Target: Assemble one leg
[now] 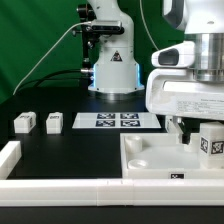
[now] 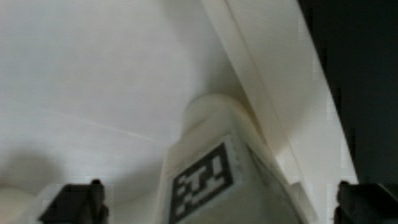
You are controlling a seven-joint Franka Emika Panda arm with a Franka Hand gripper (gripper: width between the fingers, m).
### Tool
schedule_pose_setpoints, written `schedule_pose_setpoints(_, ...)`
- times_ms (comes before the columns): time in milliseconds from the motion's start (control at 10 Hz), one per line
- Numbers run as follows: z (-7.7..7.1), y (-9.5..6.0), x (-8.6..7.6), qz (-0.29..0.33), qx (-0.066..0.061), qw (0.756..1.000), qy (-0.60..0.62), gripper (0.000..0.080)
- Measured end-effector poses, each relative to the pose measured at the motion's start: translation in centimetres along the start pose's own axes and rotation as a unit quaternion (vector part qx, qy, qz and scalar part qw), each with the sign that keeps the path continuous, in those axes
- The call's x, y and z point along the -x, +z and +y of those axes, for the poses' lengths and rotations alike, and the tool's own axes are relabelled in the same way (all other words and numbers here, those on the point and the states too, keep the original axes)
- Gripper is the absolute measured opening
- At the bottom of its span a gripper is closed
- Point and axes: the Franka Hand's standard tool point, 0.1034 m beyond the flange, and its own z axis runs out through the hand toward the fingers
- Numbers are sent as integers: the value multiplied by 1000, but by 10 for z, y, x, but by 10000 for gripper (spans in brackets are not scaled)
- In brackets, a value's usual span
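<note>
One leg [image 1: 211, 142], a small white block with a black-and-white tag, stands upright in the corner of the white tabletop tray [image 1: 150, 152] at the exterior view's right. My gripper [image 1: 198, 127] hangs right over it. In the wrist view the leg [image 2: 214, 175] sits between my two dark fingertips [image 2: 75, 203], with a gap on each side, so the gripper [image 2: 219, 205] is open and not touching it. The tray's raised rim [image 2: 267, 70] runs beside the leg. Two more legs [image 1: 24, 122] [image 1: 53, 122] lie at the exterior view's left.
The marker board [image 1: 118, 120] lies behind the tray. A white rail [image 1: 60, 190] runs along the front, with a short arm [image 1: 9, 155] at the exterior view's left. The arm's base [image 1: 112, 70] and a cable stand at the back.
</note>
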Motion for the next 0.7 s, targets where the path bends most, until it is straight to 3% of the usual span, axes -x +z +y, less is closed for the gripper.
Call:
schedule_pose_setpoints(300,0,0,0,4,14,987,-162,649)
schedule_pose_setpoints(700,5,0,-3,3,24,937,-349,649)
